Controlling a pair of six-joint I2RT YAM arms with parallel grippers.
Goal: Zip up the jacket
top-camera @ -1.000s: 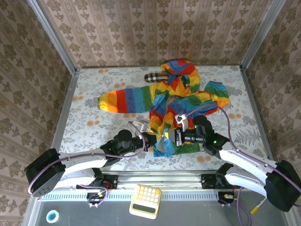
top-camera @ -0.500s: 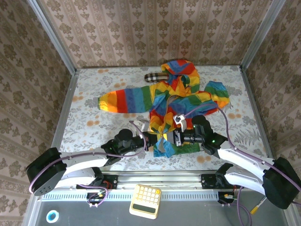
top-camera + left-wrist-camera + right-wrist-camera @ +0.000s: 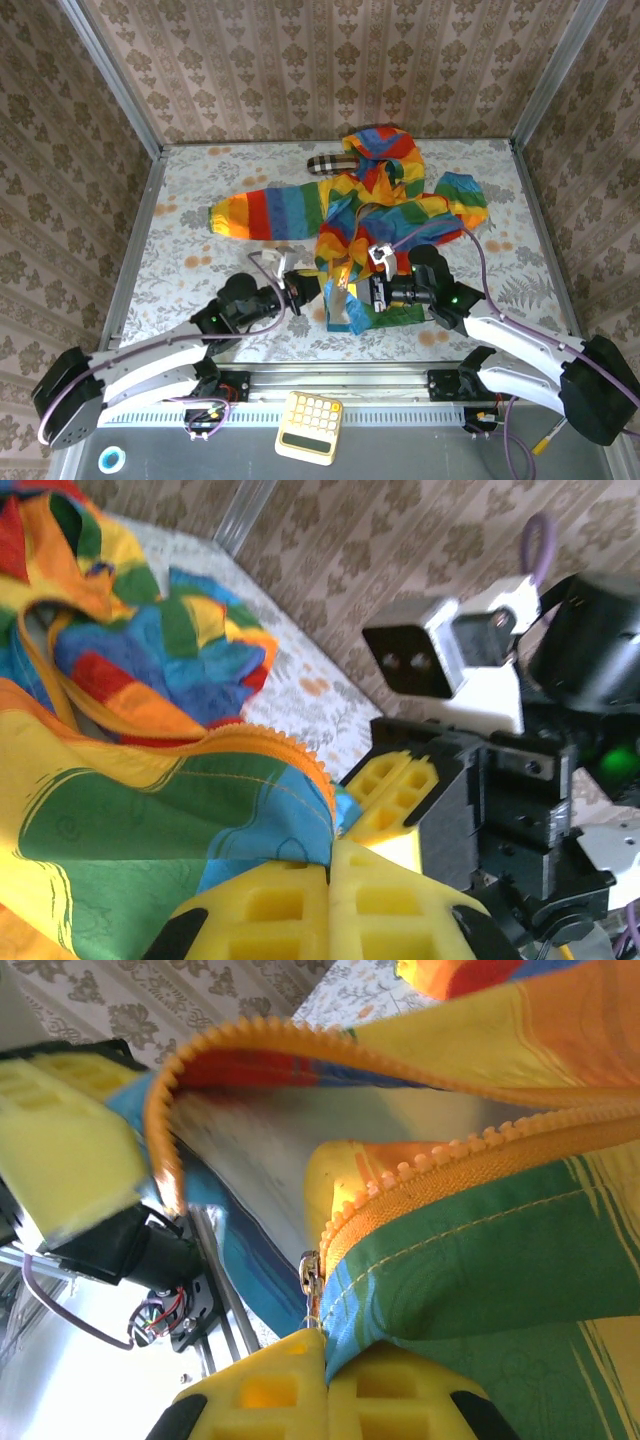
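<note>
Top external view: the jacket (image 3: 372, 200) lies roughly in the middle of the table (image 3: 190, 180), hood toward the back wall and one striped sleeve stretched out to the left. Its front is open, and the lower hem is bunched and lifted toward the near edge, between the two arms. A small plaid cloth (image 3: 326, 164) sits just beside the hood.

The left tool (image 3: 303, 289) is at the left side of the raised hem, and the right tool (image 3: 372, 291) is at its right side, the two close together with fabric between them.

On the left wrist camera, the left tool (image 3: 330, 885) has its yellow pads pressed fully together. The green and blue edge of the jacket (image 3: 150, 820) runs down into the seam between them, so it seems to be pinched there, though the contact itself is partly hidden. The right tool (image 3: 395, 795) stands just beyond.

On the right wrist camera, the right tool (image 3: 325, 1365) is also closed tight, clamped on the jacket (image 3: 480, 1280) at the bottom of one zipper (image 3: 450, 1160) side, where the metal slider (image 3: 311, 1278) hangs just above the pads. The other row of orange teeth arches away, apart from it — the zipper is not joined.
</note>
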